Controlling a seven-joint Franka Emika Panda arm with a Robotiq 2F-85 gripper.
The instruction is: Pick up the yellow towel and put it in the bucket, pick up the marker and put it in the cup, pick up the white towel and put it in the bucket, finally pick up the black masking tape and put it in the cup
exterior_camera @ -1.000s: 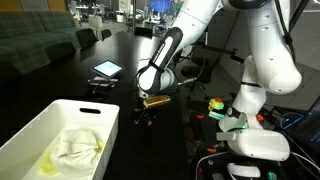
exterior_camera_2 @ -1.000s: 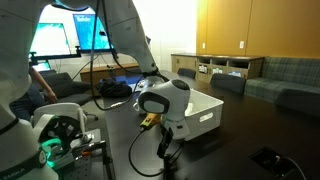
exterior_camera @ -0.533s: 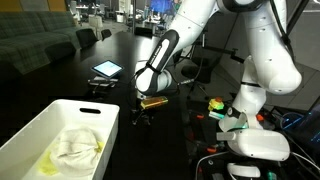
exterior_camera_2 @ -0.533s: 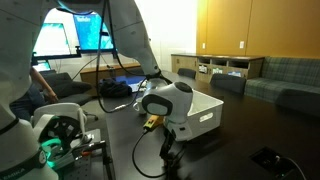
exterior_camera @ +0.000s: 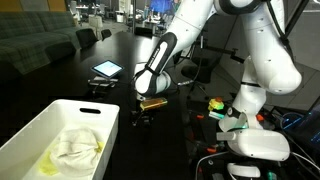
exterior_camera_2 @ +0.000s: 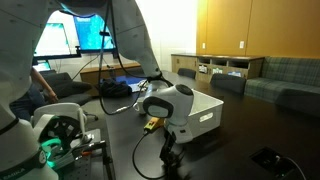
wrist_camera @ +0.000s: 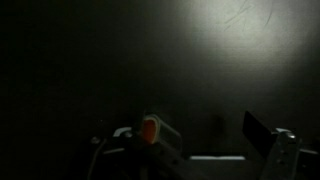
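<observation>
On the dark table (exterior_camera: 128, 55), which fills both exterior views, my white arm (exterior_camera: 190, 25) bends down from above and ends low over the surface. Beside it, toward the near corner, stands the bucket (exterior_camera: 92, 108), a white rectangular bin with tall walls (exterior_camera_2: 205, 110); in an exterior view it shows behind my wrist. The white towel (exterior_camera: 78, 147) lies crumpled inside the bucket. The yellow towel (exterior_camera: 44, 166) is in there too, pressed against the white one at the near end. A tablet (exterior_camera: 106, 69) with a lit screen stands propped at a tilt on the table, well apart from the bin on its far side.

My gripper (exterior_camera: 143, 117) hangs just above the tabletop, next to the bucket's short end and outside it. My fingers (wrist_camera: 262, 130) are spread wide. In the wrist view a small thing with an orange tip (wrist_camera: 150, 128) shows between them, low in the dimness; I cannot tell what it is.
</observation>
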